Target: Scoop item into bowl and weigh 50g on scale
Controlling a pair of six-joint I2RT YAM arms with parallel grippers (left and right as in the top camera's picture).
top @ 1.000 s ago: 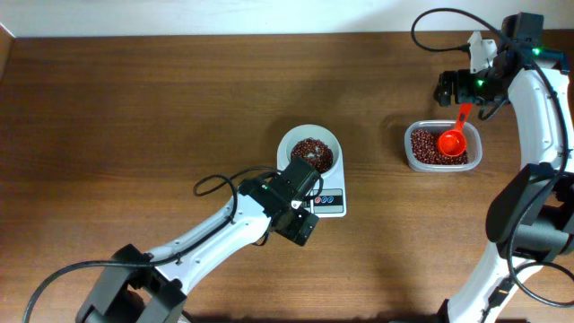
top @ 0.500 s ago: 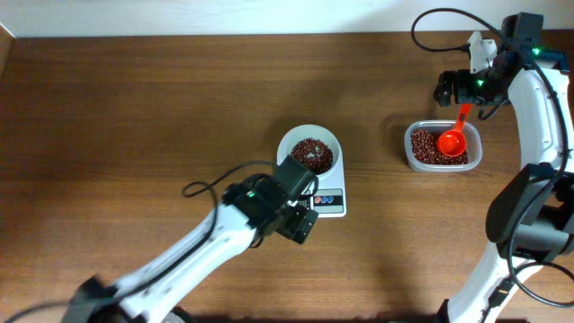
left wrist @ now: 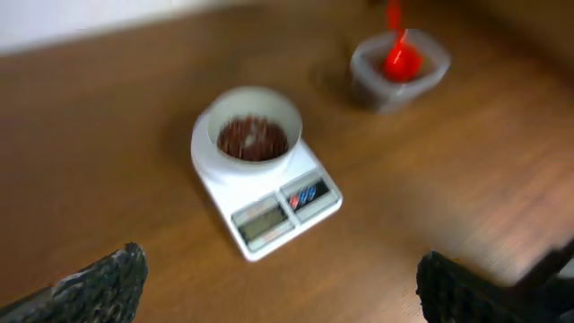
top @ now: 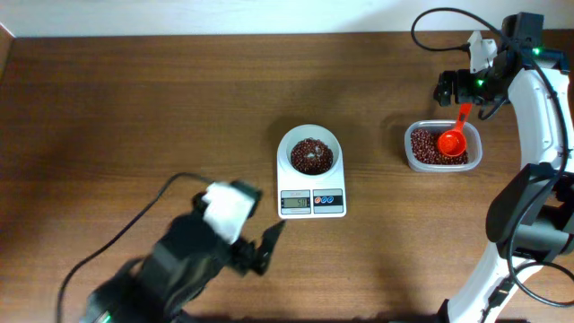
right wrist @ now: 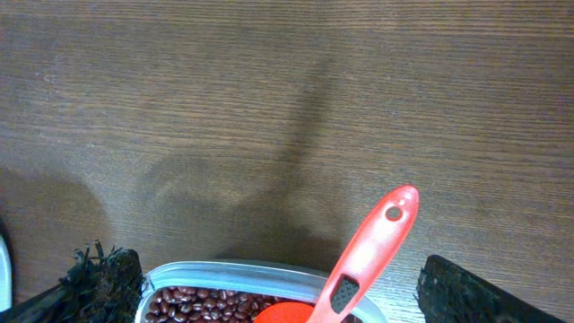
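The small white bowl (top: 310, 154) sits on the white scale (top: 312, 203) at mid table and holds a heap of dark red-brown beans (top: 311, 155). Both also show in the left wrist view, the bowl (left wrist: 253, 139) on the scale (left wrist: 269, 206). More beans fill a clear plastic tub (top: 443, 147), where a red scoop (top: 453, 137) rests. My left gripper (top: 256, 251) is open and empty, low and left of the scale, blurred by motion. My right gripper (top: 462, 88) is open and empty above the scoop's handle (right wrist: 368, 251).
The tub's rim (right wrist: 233, 274) and beans (right wrist: 202, 305) fill the bottom of the right wrist view. The left arm's black cable (top: 134, 224) loops over the table at lower left. The table's back edge runs along the wall.
My left arm has pulled back from the scale toward the lower left, uncovering the scale's display. The right arm, tub and scoop have not moved.
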